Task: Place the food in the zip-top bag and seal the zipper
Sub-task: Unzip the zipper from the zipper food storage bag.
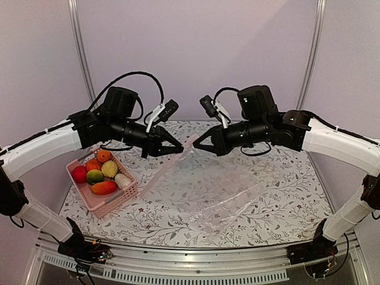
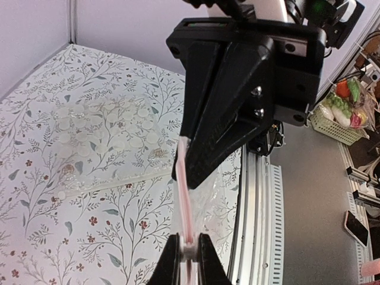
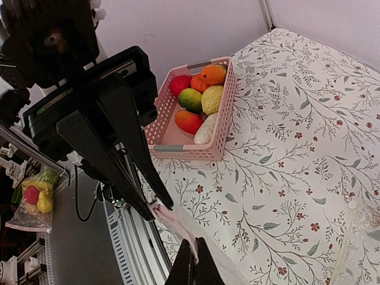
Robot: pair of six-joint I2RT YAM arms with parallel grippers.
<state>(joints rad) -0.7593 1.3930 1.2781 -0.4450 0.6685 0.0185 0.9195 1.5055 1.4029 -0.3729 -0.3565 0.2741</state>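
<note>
In the top view, the left gripper [image 1: 179, 148] and the right gripper [image 1: 198, 144] met tip to tip above the middle of the table [image 1: 285, 178]. Both were closed on the zipper [image 1: 189, 144], holding it in the air between them. The zip-top bag [image 1: 214, 193] hung down from this rim and lay flat on the table. Its long axis ran roughly from 11 o'clock to 5 o'clock, with the mouth raised at the far end and the bottom toward the near edge. The food [image 1: 101, 172] was all in the pink basket [image 1: 114, 205], at 9 o'clock from the bag and right beside it. We judged the task to be at its beginning: nothing was in the bag, so filling and sealing were both left to do.

In the left wrist view, the left jaws were narrow and pinched a pale pink strip, the zipper. The strip ran straight toward 12 o'clock into the right fingers. The dotted body of the bag lay flat at 10 o'clock.

In the right wrist view, the right jaws were pressed together on the same strip. The basket with the food sat at 12 o'clock. We could not tell whether the mouth of the bag was open.
</note>
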